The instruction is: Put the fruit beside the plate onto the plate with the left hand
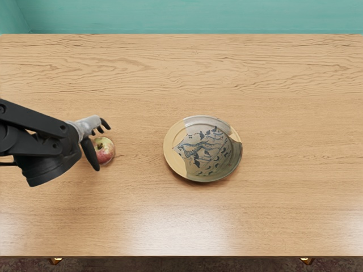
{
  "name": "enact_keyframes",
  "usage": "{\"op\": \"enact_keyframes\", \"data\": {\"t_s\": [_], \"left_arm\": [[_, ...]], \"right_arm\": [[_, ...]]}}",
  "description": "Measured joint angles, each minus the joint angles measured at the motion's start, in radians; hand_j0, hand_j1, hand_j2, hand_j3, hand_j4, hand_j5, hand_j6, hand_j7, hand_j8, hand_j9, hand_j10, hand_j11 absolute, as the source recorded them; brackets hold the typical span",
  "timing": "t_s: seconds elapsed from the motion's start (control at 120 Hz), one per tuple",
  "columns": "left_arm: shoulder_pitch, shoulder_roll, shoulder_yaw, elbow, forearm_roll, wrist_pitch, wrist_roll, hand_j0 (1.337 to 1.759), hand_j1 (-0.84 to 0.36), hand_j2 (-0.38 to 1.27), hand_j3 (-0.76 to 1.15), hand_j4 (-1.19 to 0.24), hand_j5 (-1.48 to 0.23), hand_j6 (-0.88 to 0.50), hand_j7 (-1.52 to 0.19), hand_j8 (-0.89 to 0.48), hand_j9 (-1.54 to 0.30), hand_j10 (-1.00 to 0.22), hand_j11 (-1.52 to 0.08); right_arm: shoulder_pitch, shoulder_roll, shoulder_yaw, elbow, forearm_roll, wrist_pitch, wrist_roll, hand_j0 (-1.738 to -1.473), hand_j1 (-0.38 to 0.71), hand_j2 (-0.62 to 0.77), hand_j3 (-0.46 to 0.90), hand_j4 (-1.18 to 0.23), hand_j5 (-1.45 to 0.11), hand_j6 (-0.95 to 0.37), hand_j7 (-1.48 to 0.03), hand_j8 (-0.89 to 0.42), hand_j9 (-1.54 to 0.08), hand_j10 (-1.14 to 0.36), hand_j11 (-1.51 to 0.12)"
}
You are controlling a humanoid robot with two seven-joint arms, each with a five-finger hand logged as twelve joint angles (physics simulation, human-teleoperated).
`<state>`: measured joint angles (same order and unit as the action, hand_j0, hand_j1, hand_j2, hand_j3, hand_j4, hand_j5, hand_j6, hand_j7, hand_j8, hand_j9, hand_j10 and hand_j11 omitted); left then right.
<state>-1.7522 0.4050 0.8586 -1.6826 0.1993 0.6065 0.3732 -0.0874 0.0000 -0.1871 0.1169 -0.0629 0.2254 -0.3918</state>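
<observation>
Apple [105,151], red-green, sits on the table well to the left of the plate, clear of it, not yet lifted as far as can be judged. Left hand [91,134] is right at it: the thumb crosses the fruit's left flank, the other fingers [103,124] fan out above and behind with a gap showing, so the hand reads as spread and not closed on anything. Step in hand, by my reading: the reach-and-grasp, at the point of closing. Next move calls for wrapping the fingers over the top, a firm hold on a round thing that could roll, then a lift and a carry rightward. Plate [170,148], cream rim, blue-patterned well, lies bare near table centre. Right arm absent from the view. Table [238,73] is pale wood with strong grain and a soft sheen toward the near edge. Teal wall [198,14] behind it; brass-coloured leg tips [55,261] and dark floor below.
</observation>
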Motion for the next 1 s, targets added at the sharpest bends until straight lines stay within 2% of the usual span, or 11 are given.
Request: {"op": "enact_keyframes", "data": {"t_s": [0.633,0.8,0.892,1.0], "left_arm": [[0.023,-0.006,0.000,0.001,0.002,0.004,0.006,1.658,-0.17,0.09,0.00,-0.43,-0.56,-0.40,-0.56,-0.43,-0.56,-0.43,-0.56],[0.023,-0.006,0.000,0.003,0.002,0.004,0.007,1.657,-0.18,0.17,0.00,-0.44,-0.63,-0.39,-0.62,-0.46,-0.62,-0.48,-0.62],[0.030,-0.008,0.001,0.004,0.006,0.005,0.008,1.656,-0.16,0.09,0.00,-0.43,-0.63,-0.37,-0.64,-0.44,-0.65,-0.49,-0.65],[0.031,-0.009,0.001,0.005,0.008,0.006,0.008,1.655,-0.16,0.09,0.00,-0.44,-0.64,-0.37,-0.63,-0.44,-0.66,-0.50,-0.66]], "right_arm": [[0.000,0.000,0.000,0.000,0.000,0.000,0.000,-1.658,-0.35,0.00,0.00,0.00,0.00,0.00,0.00,0.00,0.00,0.00,0.00],[0.000,0.000,0.000,0.000,0.000,0.000,0.000,-1.658,-0.35,0.00,0.00,0.00,0.00,0.00,0.00,0.00,0.00,0.00,0.00],[0.000,0.000,0.000,0.000,0.000,0.000,0.000,-1.658,-0.35,0.00,0.00,0.00,0.00,0.00,0.00,0.00,0.00,0.00,0.00],[0.000,0.000,0.000,0.000,0.000,0.000,0.000,-1.658,-0.35,0.00,0.00,0.00,0.00,0.00,0.00,0.00,0.00,0.00,0.00]]}}
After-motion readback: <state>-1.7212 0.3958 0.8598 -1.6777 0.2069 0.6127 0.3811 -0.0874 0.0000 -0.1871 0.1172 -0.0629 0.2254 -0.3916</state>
